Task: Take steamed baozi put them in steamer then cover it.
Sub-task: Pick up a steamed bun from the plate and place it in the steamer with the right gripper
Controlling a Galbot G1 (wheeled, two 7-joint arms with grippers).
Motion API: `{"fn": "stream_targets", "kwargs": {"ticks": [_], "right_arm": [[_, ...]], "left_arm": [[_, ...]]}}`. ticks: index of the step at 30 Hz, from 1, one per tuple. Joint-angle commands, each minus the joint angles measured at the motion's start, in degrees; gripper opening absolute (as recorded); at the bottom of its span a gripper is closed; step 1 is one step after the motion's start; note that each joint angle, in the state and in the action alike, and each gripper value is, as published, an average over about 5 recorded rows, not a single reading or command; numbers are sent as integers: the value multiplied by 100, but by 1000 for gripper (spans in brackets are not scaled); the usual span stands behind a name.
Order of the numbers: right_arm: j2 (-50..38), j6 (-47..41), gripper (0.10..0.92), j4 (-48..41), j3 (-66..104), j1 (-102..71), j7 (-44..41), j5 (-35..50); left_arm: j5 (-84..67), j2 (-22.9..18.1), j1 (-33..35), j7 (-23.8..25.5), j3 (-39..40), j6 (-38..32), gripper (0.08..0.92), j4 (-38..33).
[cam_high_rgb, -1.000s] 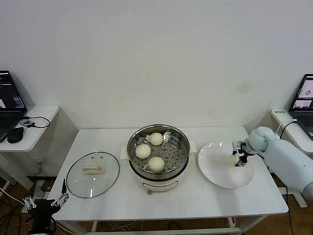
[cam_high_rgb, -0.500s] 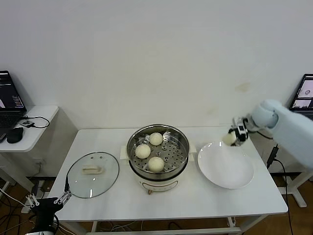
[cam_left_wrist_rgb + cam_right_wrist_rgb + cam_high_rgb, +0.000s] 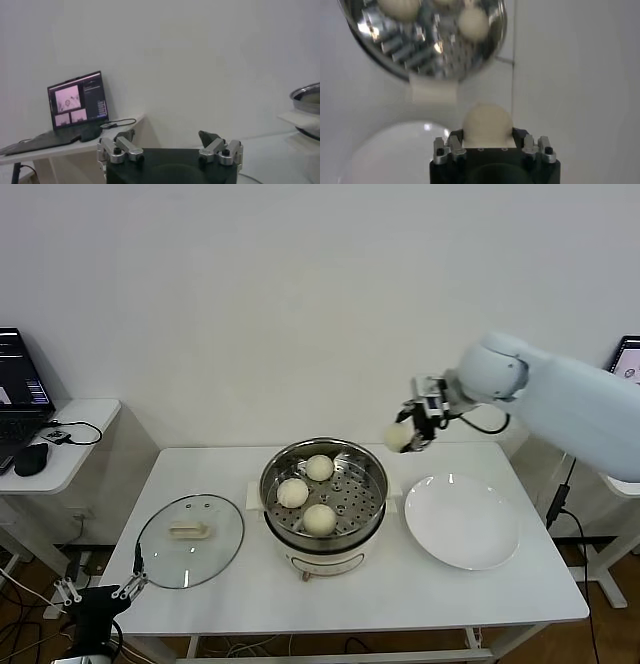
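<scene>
The steamer (image 3: 324, 496) stands mid-table on its white base, its perforated tray holding three steamed baozi (image 3: 319, 468) (image 3: 293, 493) (image 3: 320, 519). My right gripper (image 3: 402, 436) hangs in the air just right of the steamer's far rim, shut on a fourth baozi (image 3: 487, 125); the wrist view shows the bun between its jaws with the steamer (image 3: 425, 37) below. The cover (image 3: 190, 540), a glass lid with a cream handle, lies flat on the table to the steamer's left. My left gripper (image 3: 98, 596) is parked open in the air by the table's front-left corner (image 3: 170, 145).
A white plate (image 3: 462, 521) lies bare to the right of the steamer. A side table with a laptop (image 3: 20, 394) and cables stands at far left; another laptop (image 3: 625, 369) is at far right. A white wall runs behind the table.
My right gripper has lifted the baozi off the plate and carried it up and left, from above the plate to just beside the steamer's rim. The left arm stays parked.
</scene>
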Motion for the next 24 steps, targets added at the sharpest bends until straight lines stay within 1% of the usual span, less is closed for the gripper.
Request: {"fn": "stream_targets", "kwargs": {"ticks": [1,4,10,15,24], "right_arm": [[690,-780,625,464,-506,112,861,1208],[805,-901,627,359,-473,-133,984,1109],[948,-1017,628,-54,-419,-666,1003,533],[987,-1006,628,-311,-380,-967,980,223],[1102,-960,628,-554,-301,-1152,977,8]], "left_arm": [[-1,-9,2,-2,-14,-6,823,-6],[-4,-29,3,-3,-16,-8,823,-19],[-11,-60,6,-5,-23,-7,823,-37],[-43,-54,-10,-8,-56,-9,823,-2],[-58,-60,-63,-5,-52,-5,823,46]]}}
